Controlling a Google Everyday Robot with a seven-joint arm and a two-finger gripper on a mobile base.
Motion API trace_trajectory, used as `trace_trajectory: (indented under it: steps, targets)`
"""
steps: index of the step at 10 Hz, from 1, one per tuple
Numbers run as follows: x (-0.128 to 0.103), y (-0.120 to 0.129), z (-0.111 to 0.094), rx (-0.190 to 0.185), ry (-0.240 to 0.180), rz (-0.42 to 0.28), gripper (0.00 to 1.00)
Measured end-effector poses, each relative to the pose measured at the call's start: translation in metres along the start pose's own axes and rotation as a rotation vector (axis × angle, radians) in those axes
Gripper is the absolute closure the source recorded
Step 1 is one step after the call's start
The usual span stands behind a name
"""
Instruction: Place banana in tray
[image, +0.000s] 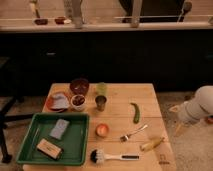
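Note:
The banana (152, 144) is small and yellow and lies on the wooden table near its front right corner. The dark green tray (76, 146) sits at the table's front left and holds a grey-blue sponge (60, 128) and a tan block (49, 148). My gripper (177, 126) hangs from the white arm (199, 106) off the table's right edge, to the right of the banana and a little beyond it, apart from it and holding nothing that I can see.
Between banana and tray lie a fork (133, 133), a small red apple (102, 130) and a dish brush (115, 157). A dark green vegetable (135, 112), two cups (101, 96), bowls (78, 93) and an orange-rimmed plate (57, 101) stand further back.

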Motion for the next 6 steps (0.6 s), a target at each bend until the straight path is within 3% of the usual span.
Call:
trace_trajectory:
  steps: [6]
  targets:
    - [-0.0011,-0.0014,0.0007,-0.001,-0.002,-0.005,0.2]
